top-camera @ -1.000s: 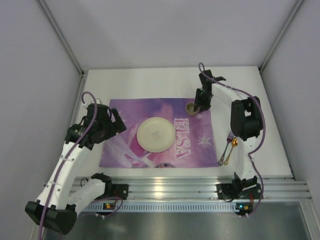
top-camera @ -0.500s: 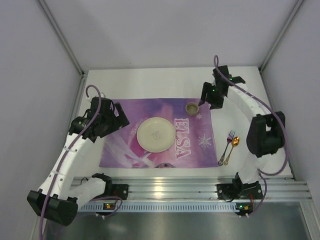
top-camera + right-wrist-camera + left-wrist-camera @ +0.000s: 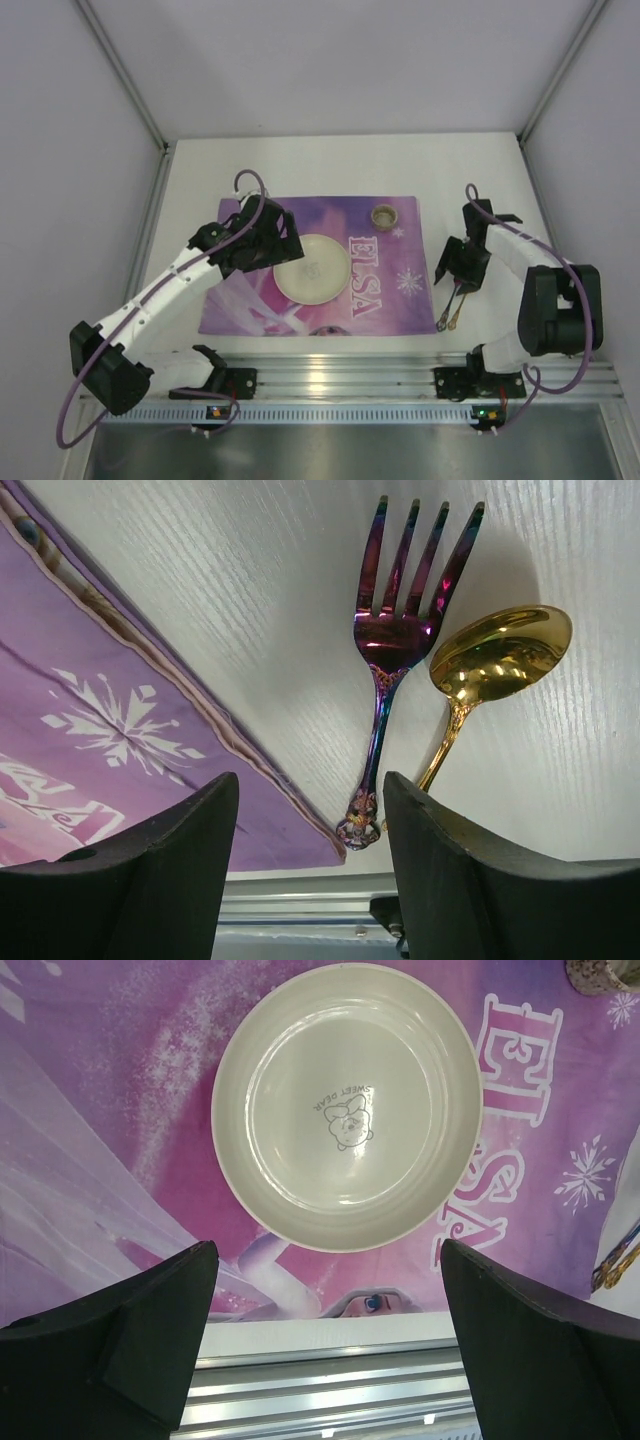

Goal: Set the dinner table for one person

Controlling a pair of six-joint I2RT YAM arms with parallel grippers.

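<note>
The white dinner table (image 3: 300, 165) carries a purple ELSA placemat (image 3: 385, 290). A cream plate (image 3: 312, 268) lies at the mat's middle, and a small cup (image 3: 384, 215) stands on its far right part. A rainbow fork (image 3: 385, 640) and a gold spoon (image 3: 497, 655) lie side by side on the bare table right of the mat. My left gripper (image 3: 268, 246) is open and empty above the plate's left edge; the plate (image 3: 347, 1105) shows in the upper middle of the left wrist view. My right gripper (image 3: 463, 264) is open and empty above the cutlery, whose handles (image 3: 447, 315) show below it.
A ribbed silver rail (image 3: 340, 378) runs along the table's near edge, with both arm bases on it. Grey walls close the left, far and right sides. The cup's edge shows at the top right of the left wrist view (image 3: 603, 974).
My left gripper swung right from the mat's left edge to the plate. My right gripper left the cup and came back and right, over the fork and spoon.
</note>
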